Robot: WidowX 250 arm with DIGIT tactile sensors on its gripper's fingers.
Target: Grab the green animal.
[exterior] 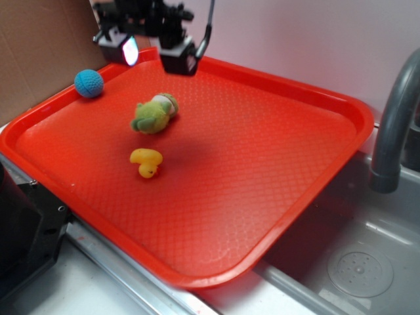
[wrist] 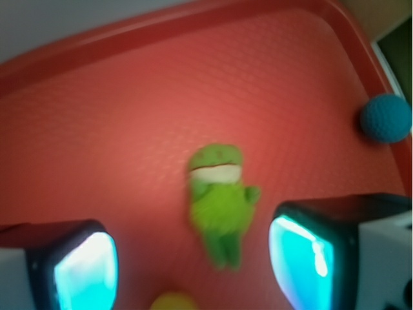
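Wide-open hand (wrist: 193,265) above green animal (wrist: 222,206).

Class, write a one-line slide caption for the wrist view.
Open gripper poised above fuzzy lime-green plush animal on textured red plastic tray; blue dimpled ball at edge.

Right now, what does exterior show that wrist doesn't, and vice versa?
Exterior only: the whole red tray propped over a sink, the grey faucet, cardboard behind, and the full yellow duck.

Wrist only: the green animal lying between the open claw's fingers, seen from above.

Both: green animal, blue ball at the tray edge, claw raised with nothing in it.
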